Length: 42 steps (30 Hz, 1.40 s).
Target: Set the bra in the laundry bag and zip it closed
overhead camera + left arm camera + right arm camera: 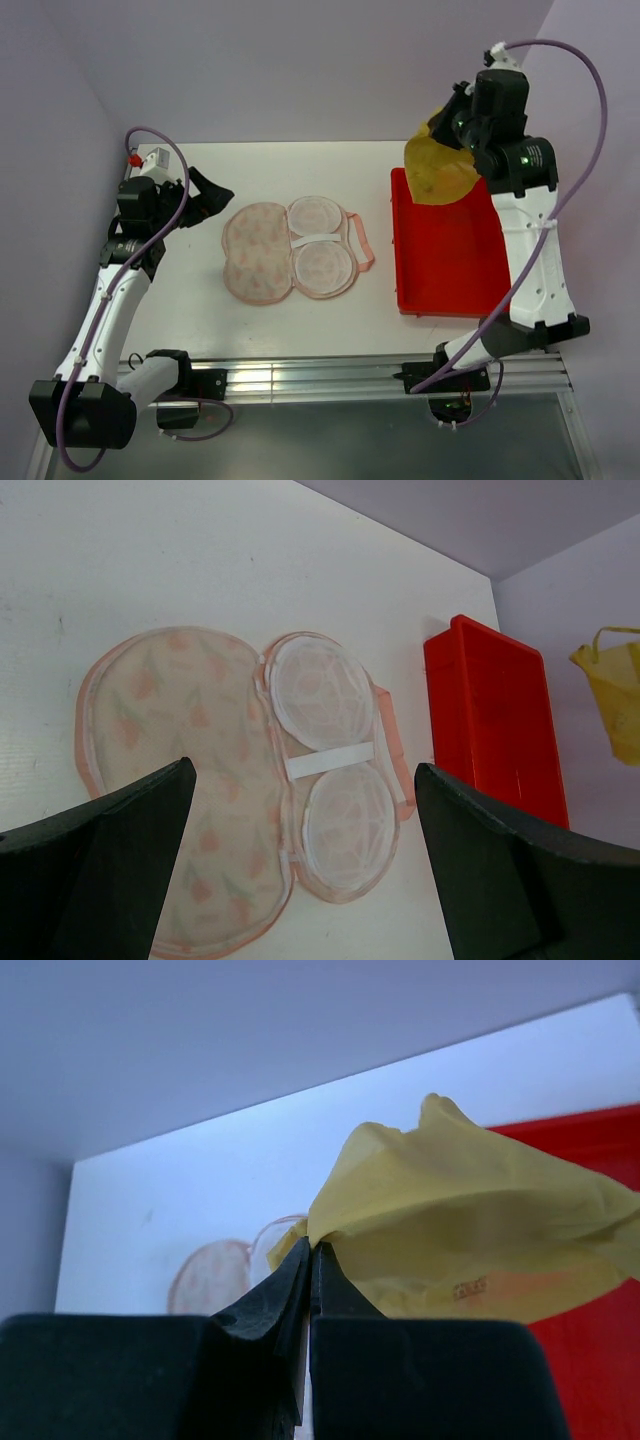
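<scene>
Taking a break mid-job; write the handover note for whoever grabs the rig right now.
Left end effector open, empty, hovering left of the bag.
Right end effector shut on the bra, held above the far end of the tray.
Bag lies unzipped and spread open on the table, mesh cups up.
Done: bra lifted.
Left: lay bra in bag, fold it closed, zip.

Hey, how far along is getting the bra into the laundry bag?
Done: the right pincer is shut on the bra, lifted above the red tray. In hand: getting it across to the laundry bag, which lies open and empty. Still to do: lay it in, fold shut, zip. The left pincer is open.
</scene>
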Tool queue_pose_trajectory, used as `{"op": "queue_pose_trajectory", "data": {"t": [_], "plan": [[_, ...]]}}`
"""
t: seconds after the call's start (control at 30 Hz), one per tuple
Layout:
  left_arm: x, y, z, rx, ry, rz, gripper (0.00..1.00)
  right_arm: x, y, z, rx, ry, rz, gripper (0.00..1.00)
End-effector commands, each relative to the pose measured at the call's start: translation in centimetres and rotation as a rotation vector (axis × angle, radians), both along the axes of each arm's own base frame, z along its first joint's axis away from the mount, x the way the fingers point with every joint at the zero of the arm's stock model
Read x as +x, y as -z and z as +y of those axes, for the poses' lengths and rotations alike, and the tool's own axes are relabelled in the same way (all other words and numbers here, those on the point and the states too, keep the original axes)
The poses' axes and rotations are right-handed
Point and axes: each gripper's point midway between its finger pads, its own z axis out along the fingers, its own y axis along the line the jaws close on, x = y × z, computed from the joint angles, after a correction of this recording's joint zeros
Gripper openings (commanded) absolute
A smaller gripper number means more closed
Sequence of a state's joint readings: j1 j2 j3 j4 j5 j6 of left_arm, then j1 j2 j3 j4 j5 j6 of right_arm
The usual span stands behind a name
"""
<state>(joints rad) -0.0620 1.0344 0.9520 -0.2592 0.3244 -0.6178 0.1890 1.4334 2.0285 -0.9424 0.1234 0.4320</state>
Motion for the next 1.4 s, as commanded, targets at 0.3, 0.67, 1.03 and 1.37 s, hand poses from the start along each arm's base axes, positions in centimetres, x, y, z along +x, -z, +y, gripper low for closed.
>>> {"op": "queue_pose_trajectory", "data": {"t": [0.3,0.67,1.03,1.37], "plan": [[0.4,-0.5,0.2,0.01,-0.005,-0.019,0.99,4.8,2.8,13.8,0.052,-0.567,0.087,0.0],[0.7,-0.2,0.4,0.02,-0.014,-0.007,0.99,7.3,12.0,20.9,0.016,-0.752,0.274,0.0],[0.6,-0.1,0.1,0.012,0.003,-0.003,0.99,0.8,22.5,21.7,-0.325,-0.707,0.539,0.0],[0.7,0.3,-0.2,0.005,0.015,0.009,0.99,-3.3,26.8,22.0,-0.339,-0.687,0.609,0.34]]}}
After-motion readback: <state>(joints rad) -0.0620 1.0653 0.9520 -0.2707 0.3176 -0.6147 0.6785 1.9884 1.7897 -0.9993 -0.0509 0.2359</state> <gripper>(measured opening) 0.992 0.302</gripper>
